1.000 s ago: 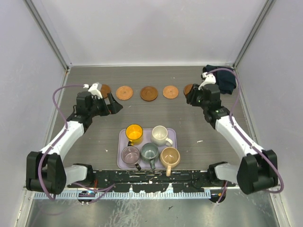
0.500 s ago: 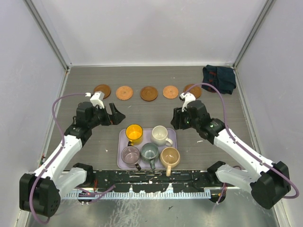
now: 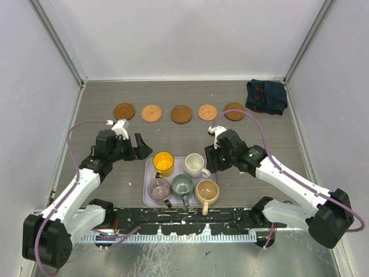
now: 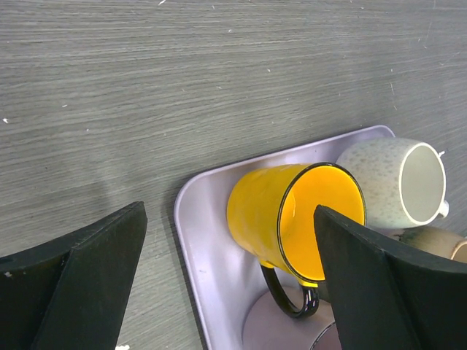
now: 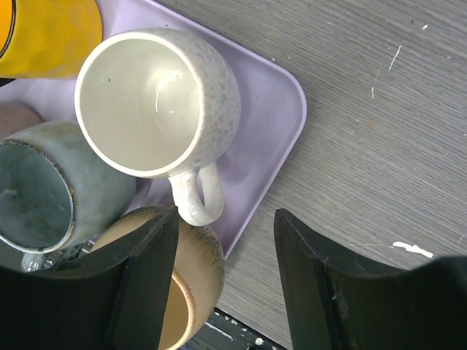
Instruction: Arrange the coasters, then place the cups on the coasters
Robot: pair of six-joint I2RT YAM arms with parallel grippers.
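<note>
Left gripper (image 3: pixel 141 147) wide open, right gripper (image 3: pixel 213 155) half open, both empty, at 10 and 2 o'clock of tray (image 5: pixel 270 124); risk: closing jaws nudge closely packed cups (image 3: pixel 164 162), toppling neighbours

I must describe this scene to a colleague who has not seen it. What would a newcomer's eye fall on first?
First the five mugs crowded on the lilac tray at the near middle of the table, the yellow mug the brightest. Next the two open grippers: the left gripper is beside the yellow mug and the right gripper is by the white mug. Behind them, five coasters lie in a row with nothing on them.
</note>
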